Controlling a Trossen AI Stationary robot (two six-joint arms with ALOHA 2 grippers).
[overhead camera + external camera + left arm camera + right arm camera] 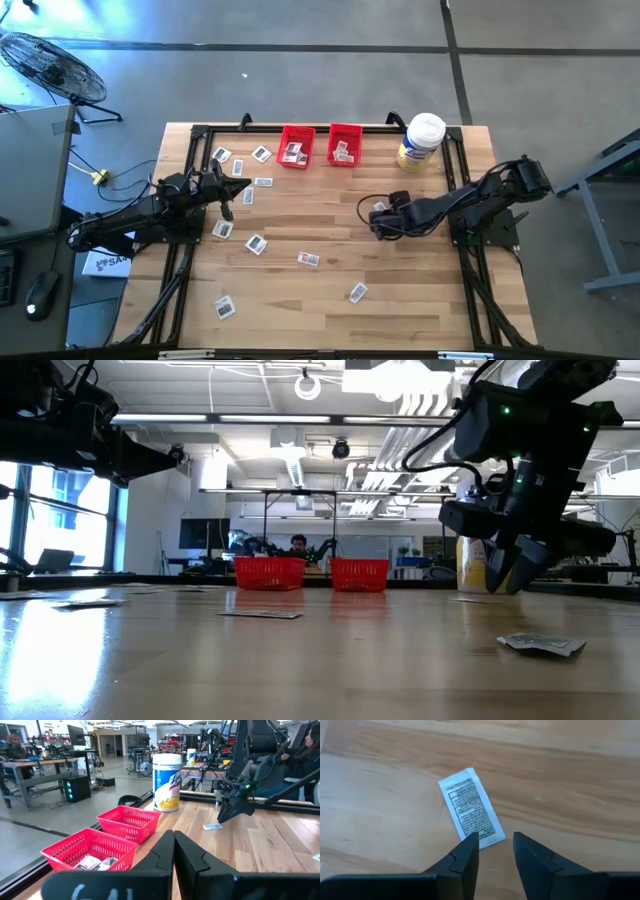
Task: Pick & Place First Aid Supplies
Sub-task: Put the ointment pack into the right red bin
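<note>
Several small white packets lie flat on the wooden table [420, 300], among them one left of middle [256, 244] and one nearer the front [308, 259]. More packets lie in the two red bins [296, 147] [345, 145]. My right gripper [495, 845] is open a little and points down over one packet [471, 810], right of the table's middle [380, 215]. One fingertip [468, 845] shows over the packet's end. In the low view the gripper [515, 585] stands just above the tabletop. My left gripper [174, 840] is shut and empty, raised at the table's left [225, 190].
A large white-lidded jar with a yellow label [422, 142] stands at the far right, beside the bins. A black frame [200, 135] runs along the table's far edge and sides. Bare wood lies at the near right. A person sits in the room behind [297, 544].
</note>
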